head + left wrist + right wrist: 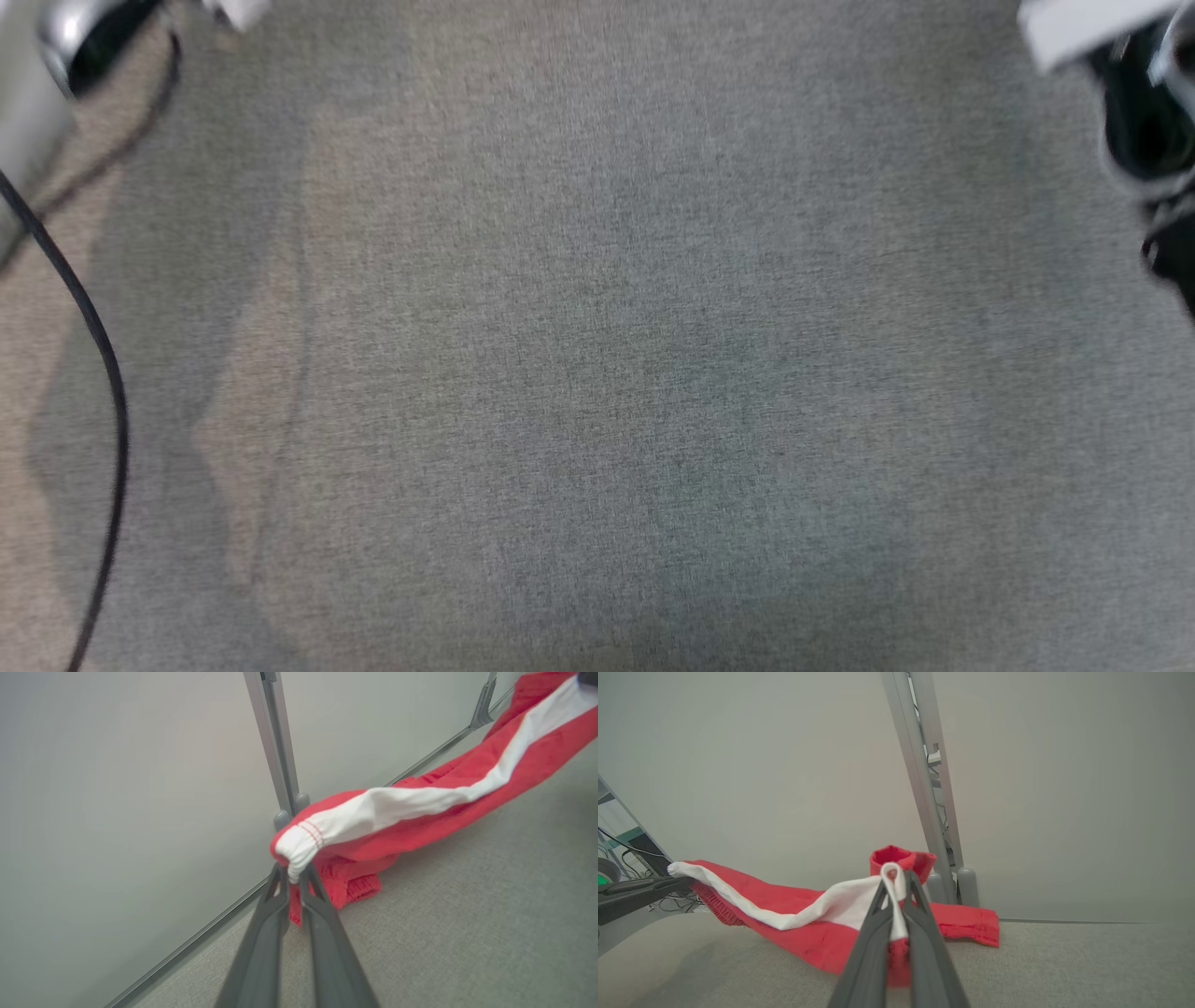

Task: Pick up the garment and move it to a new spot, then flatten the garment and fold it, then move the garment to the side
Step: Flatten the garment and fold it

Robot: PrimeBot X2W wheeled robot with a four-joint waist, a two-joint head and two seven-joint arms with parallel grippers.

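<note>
Closest in, the white cuff (296, 847) of the red-and-white garment (420, 807) is pinched by the left gripper (292, 877), jaws clamped tight on it. Another white-edged end is gripped the same way by the right gripper (896, 884), jaws closed hard on the cloth. Between the two sets of jaws the garment is slung, its red body sagging onto the grey surface (1064, 970) just beyond them. Farther past the jaws, a metal post (924, 788) and a pale wall (117, 788) are seen.

surface (607, 373): grey woven cloth | wall panel (117, 788): pale, matte, upright at surface's edge | post (273, 742): metal, between panels | two grey caps (966, 884): rounded, at post's foot | cables (626, 849): dark, background, blurred
</note>
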